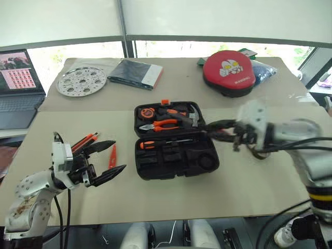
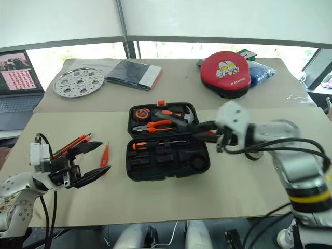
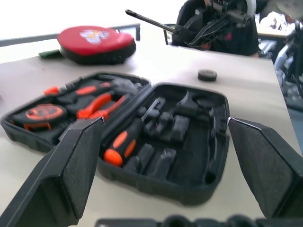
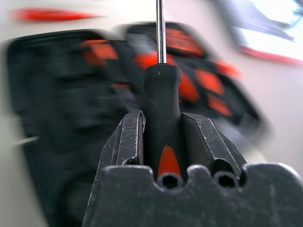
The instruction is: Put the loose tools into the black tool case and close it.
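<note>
One screwdriver is clamped in our right tool, handle pinched between the two fingers with the shaft pointing out ahead toward the black tool case, which lies open at the centre of the table. Its lower half already has another screwdriver seated along the top edge, with plenty of empty recesses below. The upper half holds pliers and other fitted tools.

For this step we'd say: come in low and slow, get the shaft lined up parallel with a long empty slot before lowering, and only let go once the handle is sitting in the recess. Dropping it at an angle will likely leave it proud of the moulding, and then the lid won't shut.

Over at lower left, our left tool hangs with fingers wide apart and holding nothing, close to the utility knife and the slim tester pen on the table. A small tape roll lies past the case too. So there's more to fetch.
</note>
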You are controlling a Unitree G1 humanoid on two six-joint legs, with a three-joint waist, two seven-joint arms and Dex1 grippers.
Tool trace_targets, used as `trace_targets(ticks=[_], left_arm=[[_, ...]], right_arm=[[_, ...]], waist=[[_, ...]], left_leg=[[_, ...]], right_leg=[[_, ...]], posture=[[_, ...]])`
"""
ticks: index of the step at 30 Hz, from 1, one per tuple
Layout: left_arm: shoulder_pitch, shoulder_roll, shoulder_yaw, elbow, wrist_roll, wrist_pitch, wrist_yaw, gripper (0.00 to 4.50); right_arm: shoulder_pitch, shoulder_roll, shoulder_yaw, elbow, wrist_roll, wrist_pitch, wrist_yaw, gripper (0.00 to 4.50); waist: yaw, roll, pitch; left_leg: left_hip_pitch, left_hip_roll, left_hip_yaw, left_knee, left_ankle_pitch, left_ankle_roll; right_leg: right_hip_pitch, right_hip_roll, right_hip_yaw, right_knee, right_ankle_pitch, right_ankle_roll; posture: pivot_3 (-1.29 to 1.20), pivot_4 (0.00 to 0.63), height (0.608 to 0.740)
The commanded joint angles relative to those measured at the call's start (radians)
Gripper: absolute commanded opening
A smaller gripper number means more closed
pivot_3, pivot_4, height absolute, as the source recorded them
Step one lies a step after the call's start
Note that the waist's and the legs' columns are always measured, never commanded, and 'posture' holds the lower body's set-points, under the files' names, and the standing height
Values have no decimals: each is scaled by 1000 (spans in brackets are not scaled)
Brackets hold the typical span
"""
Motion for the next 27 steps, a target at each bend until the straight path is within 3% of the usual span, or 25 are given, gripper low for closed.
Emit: trace_targets(ticks=[1, 5, 15, 27], left_arm=[[9, 14, 12, -4, 17, -37, -20, 4500], [25, 10, 9, -17, 25, -45, -16, 4500], [63, 4, 12, -39, 27, -49, 0, 4500], [47, 14, -1, -65, 30, -26, 39, 4500]], right_arm=[[-89, 20, 103, 140, -112, -120, 93, 935], [-148, 51, 188, 271, -221, -194, 122, 935], [-208, 146, 229, 408, -318, -332, 156, 935], [-242, 213, 244, 450, -356, -288, 202, 935]], waist=[[9, 0, 0], [14, -1, 0], [2, -1, 0], [1, 0, 0]], left_leg=[[0, 0, 0, 0, 0, 0], [-2, -1, 1, 1, -1, 1], [-1, 0, 2, 0, 0, 0], [-2, 0, 2, 0, 1, -1]], right_leg=[[0, -1, -1, 0, 0, 0], [-1, -2, -1, -1, 0, 0], [-2, -3, -2, 0, 0, 0], [-3, -3, -2, 1, 0, -1]], posture=[[0, 150, 740], [0, 150, 740], [0, 150, 740], [0, 150, 740]])
